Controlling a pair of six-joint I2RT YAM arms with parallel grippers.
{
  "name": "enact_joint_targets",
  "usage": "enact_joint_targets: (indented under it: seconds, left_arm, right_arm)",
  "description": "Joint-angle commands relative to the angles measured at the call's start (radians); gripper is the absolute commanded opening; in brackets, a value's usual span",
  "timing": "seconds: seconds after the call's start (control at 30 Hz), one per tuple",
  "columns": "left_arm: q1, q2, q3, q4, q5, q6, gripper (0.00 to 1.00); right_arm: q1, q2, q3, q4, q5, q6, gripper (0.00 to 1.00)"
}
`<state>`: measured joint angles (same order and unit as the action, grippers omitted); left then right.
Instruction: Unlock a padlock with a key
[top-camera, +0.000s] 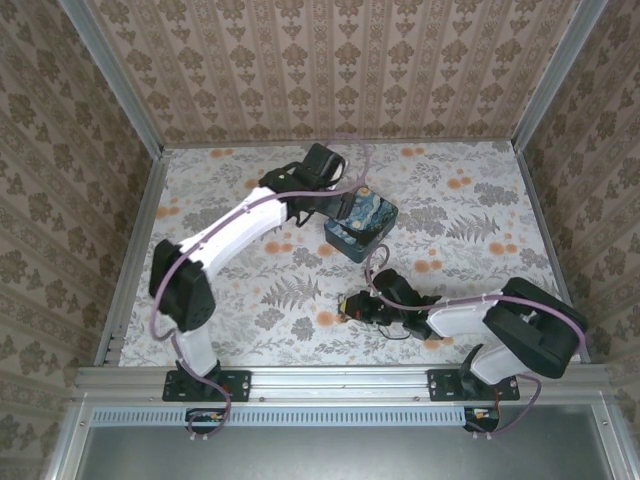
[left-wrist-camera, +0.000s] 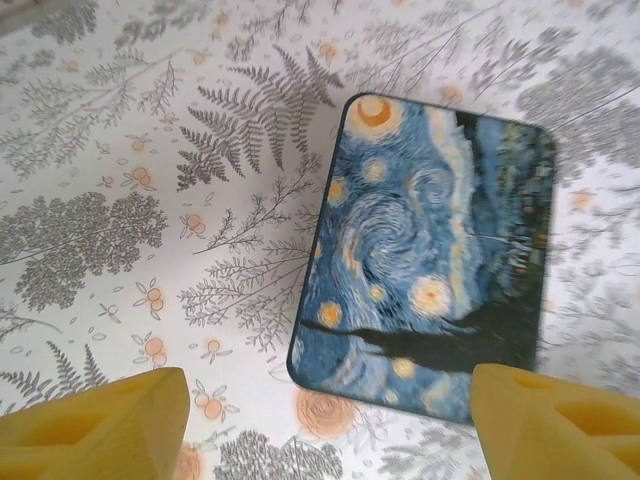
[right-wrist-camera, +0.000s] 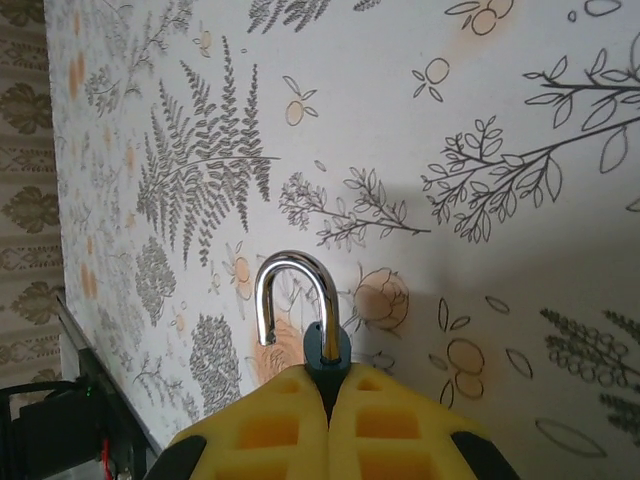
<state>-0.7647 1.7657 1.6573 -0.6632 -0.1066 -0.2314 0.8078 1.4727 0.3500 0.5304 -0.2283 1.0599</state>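
My right gripper (right-wrist-camera: 328, 378) is shut on the padlock (right-wrist-camera: 327, 345), whose dark bluish body is pinched between the yellow pads. Its chrome shackle (right-wrist-camera: 292, 270) sticks out above them, with the left end free of the body. In the top view that gripper (top-camera: 352, 305) lies low over the floral floor, front centre. My left gripper (left-wrist-camera: 330, 425) is open, with nothing between its yellow fingers (left-wrist-camera: 110, 420), and it hovers over the back left corner of the night-sky box (left-wrist-camera: 430, 260). The key is hidden.
The blue-and-yellow box (top-camera: 362, 225) sits mid-table, with my left gripper (top-camera: 338, 208) at its left side. Patterned walls (top-camera: 60, 200) close in the back and both sides. A metal rail (top-camera: 340, 378) runs along the near edge.
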Motion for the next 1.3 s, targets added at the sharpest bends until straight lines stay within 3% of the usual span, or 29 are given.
enact_joint_targets:
  seconds: [0.0,0.07,0.27,0.4,0.43,0.5,0.63,0.77,0.93,1.07,1.17,1.27]
  left_arm:
    - [0.013,-0.097,-0.107,0.017,0.041,-0.063,0.77]
    - [0.015,-0.157,-0.175,0.027,0.031,-0.08,0.77]
    - [0.041,-0.328,-0.348,0.053,0.014,-0.133,0.8]
    - [0.067,-0.432,-0.43,0.05,-0.011,-0.149,0.82]
    - [0.076,-0.456,-0.446,0.046,-0.029,-0.153,0.83]
    - [0.1,-0.494,-0.477,0.041,-0.061,-0.156,0.86]
    - [0.175,-0.588,-0.577,0.085,-0.163,-0.173,0.91]
    - [0.287,-0.729,-0.724,0.214,-0.257,-0.135,1.0]
    - [0.5,-0.896,-0.943,0.469,-0.296,-0.062,1.0]
    - [0.662,-0.881,-1.013,0.564,-0.249,-0.026,1.0]
    - [0.719,-0.812,-1.044,0.655,-0.194,0.013,1.0]
    - [0.724,-0.734,-1.076,0.775,-0.174,0.115,1.0]
  right_arm:
    - [-0.004,0.045,0.021,0.073,0.05,0.021,0.01]
    - [-0.016,0.056,0.013,0.071,0.056,0.013,0.04]
    - [-0.113,-0.024,-0.031,-0.002,0.044,-0.023,0.45]
    - [-0.196,-0.226,-0.043,-0.173,0.028,-0.07,0.72]
    - [-0.222,-0.293,-0.035,-0.238,0.026,-0.087,0.84]
    - [-0.272,-0.427,-0.006,-0.392,0.031,-0.136,0.99]
    - [-0.394,-0.649,0.104,-0.677,0.102,-0.28,1.0]
    - [-0.49,-0.726,0.204,-0.814,0.285,-0.397,1.0]
    - [-0.581,-0.66,0.247,-0.746,0.479,-0.554,0.99]
    - [-0.606,-0.608,0.158,-0.495,0.626,-0.653,0.99]
    - [-0.662,-0.581,0.078,-0.31,0.707,-0.692,1.0]
    - [-0.737,-0.545,0.058,-0.257,0.735,-0.705,1.0]
